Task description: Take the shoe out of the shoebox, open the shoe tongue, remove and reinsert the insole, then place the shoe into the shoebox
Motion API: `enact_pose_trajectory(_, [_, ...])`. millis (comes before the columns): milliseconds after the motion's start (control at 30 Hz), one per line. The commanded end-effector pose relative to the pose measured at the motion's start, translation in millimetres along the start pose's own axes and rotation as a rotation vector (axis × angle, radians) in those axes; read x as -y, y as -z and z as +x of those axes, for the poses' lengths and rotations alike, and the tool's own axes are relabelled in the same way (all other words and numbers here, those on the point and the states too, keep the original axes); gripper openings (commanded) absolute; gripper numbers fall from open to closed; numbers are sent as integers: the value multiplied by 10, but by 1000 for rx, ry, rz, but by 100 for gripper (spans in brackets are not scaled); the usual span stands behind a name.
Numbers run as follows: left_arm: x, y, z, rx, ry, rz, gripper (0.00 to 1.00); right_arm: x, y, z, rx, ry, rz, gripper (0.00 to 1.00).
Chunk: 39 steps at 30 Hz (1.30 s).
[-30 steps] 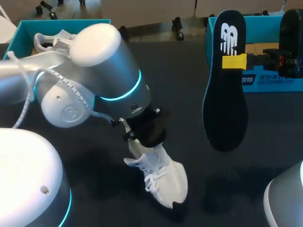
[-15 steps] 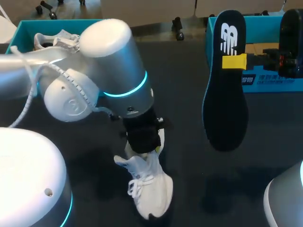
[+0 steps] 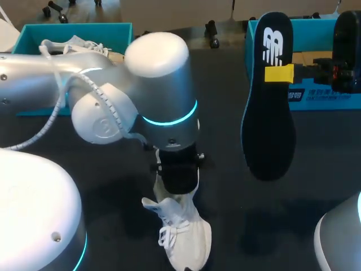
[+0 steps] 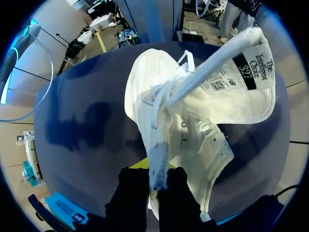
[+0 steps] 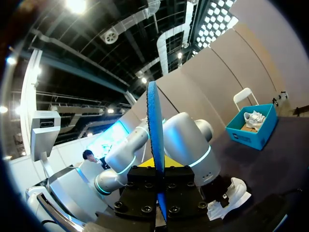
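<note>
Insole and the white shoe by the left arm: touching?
Apart. The head view shows bare dark table between the insole, held up by the right gripper, and the shoe.

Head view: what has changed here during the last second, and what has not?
The left arm swung toward the middle, carrying the shoe clamped in the left tool. The shoe's toe turned from the right toward the near edge. The right tool and the insole it holds stayed as they were.

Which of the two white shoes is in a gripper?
The shoe over the table, pinched by the left gripper; the other shoe lies in the far-left box.
</note>
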<state>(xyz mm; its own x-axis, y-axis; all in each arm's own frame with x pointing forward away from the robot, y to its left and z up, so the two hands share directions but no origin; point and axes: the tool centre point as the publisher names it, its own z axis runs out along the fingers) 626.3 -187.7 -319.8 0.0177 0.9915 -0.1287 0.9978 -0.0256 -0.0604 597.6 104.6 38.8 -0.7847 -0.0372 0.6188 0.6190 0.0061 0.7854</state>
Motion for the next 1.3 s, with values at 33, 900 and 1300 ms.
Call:
enact_pose_trajectory(33, [28,-121,-79,-13,-5,-20,0,-14,-17,-20,-2,0,2,0])
enact_pose_trajectory(900, [-229,-463,-225,-3,-29,-65,0,-14,-17,-20,-2,0,2,0])
enact_pose_trajectory(1300, [-233,-531,-243,16,-81,-41,0,-14,-17,-20,-2,0,2,0])
